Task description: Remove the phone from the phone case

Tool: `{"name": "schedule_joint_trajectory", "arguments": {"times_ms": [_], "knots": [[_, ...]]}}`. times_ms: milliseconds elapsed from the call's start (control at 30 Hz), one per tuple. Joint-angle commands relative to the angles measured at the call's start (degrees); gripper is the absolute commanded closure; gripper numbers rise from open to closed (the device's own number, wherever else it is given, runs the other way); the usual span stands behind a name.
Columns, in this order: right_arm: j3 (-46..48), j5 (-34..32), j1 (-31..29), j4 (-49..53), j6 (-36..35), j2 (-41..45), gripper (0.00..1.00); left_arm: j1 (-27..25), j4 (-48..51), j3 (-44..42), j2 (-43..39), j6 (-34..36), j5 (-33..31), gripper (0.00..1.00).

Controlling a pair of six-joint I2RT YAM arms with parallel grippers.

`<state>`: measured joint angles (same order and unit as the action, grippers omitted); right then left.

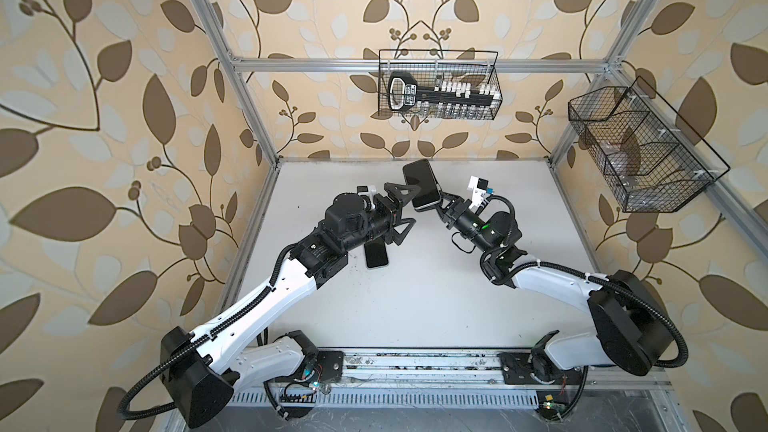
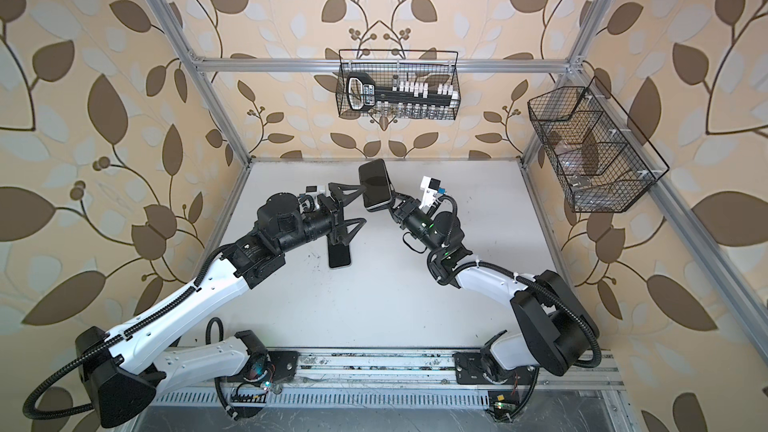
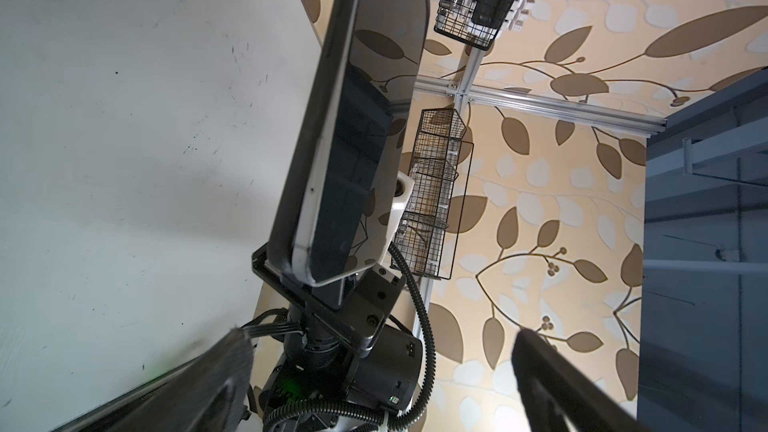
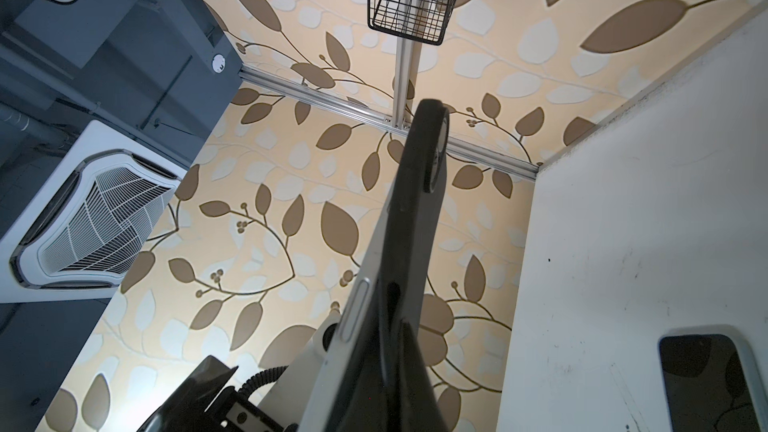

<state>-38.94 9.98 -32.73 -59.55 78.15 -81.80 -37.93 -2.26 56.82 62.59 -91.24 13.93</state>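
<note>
Aloft over the table (image 1: 415, 305), the phone (image 1: 422, 182), in its dark phone case (image 3: 305, 126), is pinched at its lower end by the right gripper (image 1: 435, 204); the left gripper (image 1: 415, 204), jaws spread wide, sits just beside its edge. The label on the black-handled tool (image 1: 419, 95) in the wire basket (image 1: 436, 51) is too small to read.

The left arm (image 1: 266, 288) stretches from the near left toward the middle. The left gripper (image 1: 411, 205) is turned on its side and points right, with its jaws wide open. The right arm (image 1: 552, 280) bends in from the near right. The right gripper (image 1: 441, 201) points far and left, pinched tight on the near end of a phone (image 1: 422, 182). The two grippers nearly meet.
</note>
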Motion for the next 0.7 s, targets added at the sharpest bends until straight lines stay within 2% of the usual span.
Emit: {"name": "schedule_joint_trajectory", "arguments": {"times_ms": [0, 500, 667], "knots": [[0.09, -0.97, -0.25, -5.92, 1.12, 2.42, 1.0, -0.64, -1.34, 2.51, -1.06, 1.53, -2.5, 0.01], [0.45, -2.1, -0.84, -9.17, 1.97, -0.02, 1.0, -2.76, -2.55, 2.68, -1.23, 1.08, -3.7, 0.01], [0.22, -2.32, -1.39, -9.55, 2.13, -0.46, 1.0, -2.76, -7.5, 2.95, 0.1, 0.77, -3.08, 0.01]]}}
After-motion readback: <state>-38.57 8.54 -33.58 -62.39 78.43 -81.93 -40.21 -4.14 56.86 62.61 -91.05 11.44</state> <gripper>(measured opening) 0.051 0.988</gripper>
